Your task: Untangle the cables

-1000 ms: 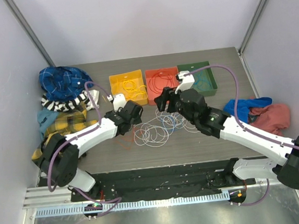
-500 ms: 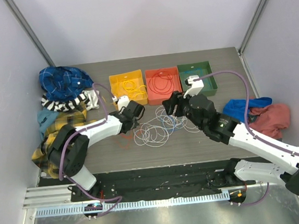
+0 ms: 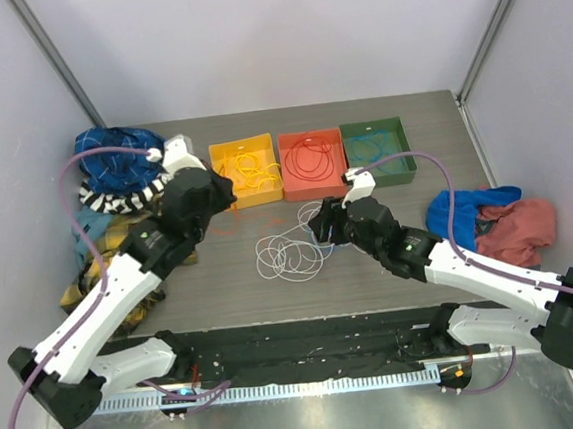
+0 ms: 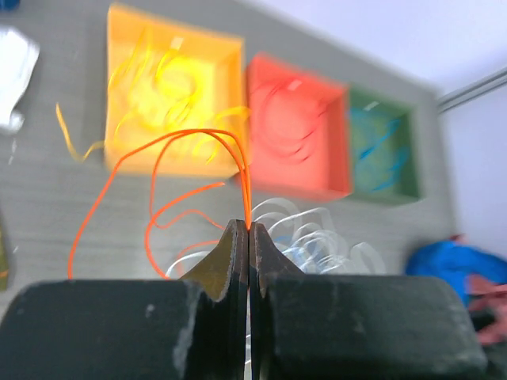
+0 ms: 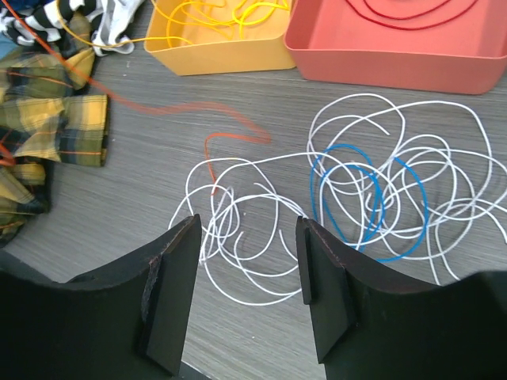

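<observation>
Jaws of the left gripper (image 4: 249, 226) clamp the orange cable (image 4: 186, 131); the right gripper (image 5: 247, 223) hangs open, white cables (image 5: 348, 170) just beneath it.

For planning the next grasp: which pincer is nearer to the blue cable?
Right. The right pincer hovers open just beside the blue cable; the left pincer is off near the yellow tray, shut on an orange cable.

1. I am holding my gripper (image 5: 249, 237) with its fingers spread wide above the white cables (image 5: 333, 186).
2. Blue cables (image 5: 372, 202) are lying tangled among the white loops, to the right.
3. An orange cable (image 5: 209, 162) is trailing left, near the yellow bin (image 5: 222, 55).
4. The red bin (image 5: 396, 59) is holding a red cable (image 5: 412, 14).
5. A plaid cloth (image 5: 55, 127) is lying at the left.
</observation>
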`<state>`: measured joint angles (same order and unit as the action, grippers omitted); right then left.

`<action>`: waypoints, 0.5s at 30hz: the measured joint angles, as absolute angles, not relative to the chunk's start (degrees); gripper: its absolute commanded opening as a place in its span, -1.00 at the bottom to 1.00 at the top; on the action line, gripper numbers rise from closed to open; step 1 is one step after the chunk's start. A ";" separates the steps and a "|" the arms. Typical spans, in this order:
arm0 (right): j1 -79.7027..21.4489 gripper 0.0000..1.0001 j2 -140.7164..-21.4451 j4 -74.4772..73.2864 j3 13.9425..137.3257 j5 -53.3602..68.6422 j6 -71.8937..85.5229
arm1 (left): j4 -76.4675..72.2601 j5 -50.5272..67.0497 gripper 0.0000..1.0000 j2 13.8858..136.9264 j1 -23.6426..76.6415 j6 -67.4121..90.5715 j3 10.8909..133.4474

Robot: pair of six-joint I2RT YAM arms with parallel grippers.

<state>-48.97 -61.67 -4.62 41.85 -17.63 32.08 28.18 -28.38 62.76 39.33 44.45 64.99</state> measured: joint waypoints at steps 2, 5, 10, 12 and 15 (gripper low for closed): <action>-49.12 0.17 -61.65 -4.12 41.85 -17.19 32.27 | 28.45 -28.25 -0.99 60.53 39.33 43.90 67.92; -49.36 0.18 -61.65 -3.68 41.89 -16.34 32.36 | 29.47 -27.73 -0.99 59.00 39.33 42.89 71.64; -50.04 0.18 -61.49 -3.55 42.22 -15.25 32.36 | 31.88 -25.96 -1.00 59.11 39.33 41.01 78.83; -50.28 0.17 -61.06 -3.55 42.44 -15.05 32.34 | 32.25 -24.82 -1.00 59.48 39.33 40.18 82.67; -50.68 0.18 -60.25 -3.49 42.89 -14.39 32.34 | 32.42 -22.39 -0.99 60.38 39.33 39.72 88.60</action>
<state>-50.68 -60.25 -3.49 42.89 -14.39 32.34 32.42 -22.39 60.38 39.33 39.72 88.60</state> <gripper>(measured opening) 0.589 0.017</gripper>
